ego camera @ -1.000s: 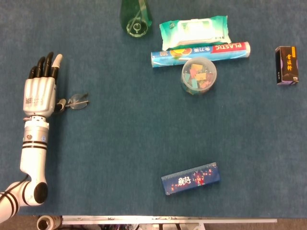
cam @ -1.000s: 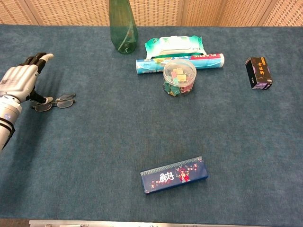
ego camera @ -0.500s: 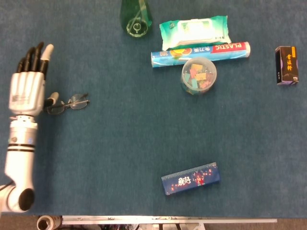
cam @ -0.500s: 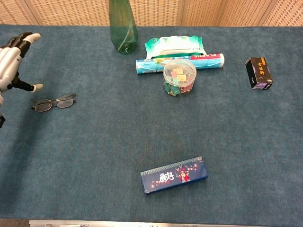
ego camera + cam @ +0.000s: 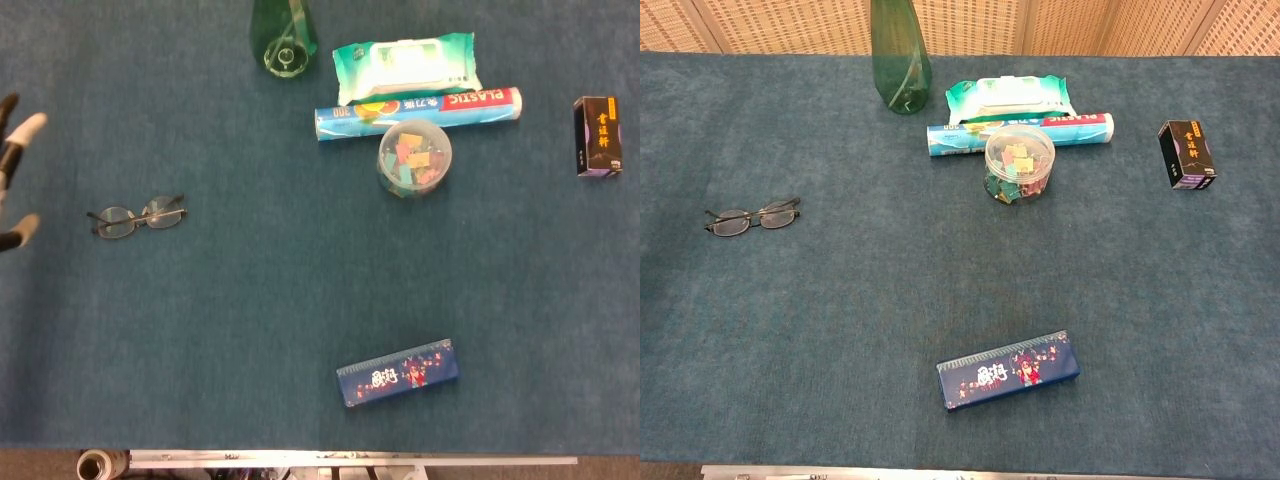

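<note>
Near the table's (image 5: 840, 330) front edge lies a blue patterned box (image 5: 1008, 369). At its left edge the left hand (image 5: 14, 185) shows only spread fingertips, empty, near the glasses (image 5: 136, 216). Farther back, a clear tub (image 5: 1019, 161) holds coloured clips, touching the wrap roll (image 5: 1020, 131). Behind it runs a woven wall (image 5: 1080, 25).

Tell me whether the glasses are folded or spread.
Folded: the glasses lie flat on the table, one temple arm angling out past the lenses, nothing touching them.
</note>
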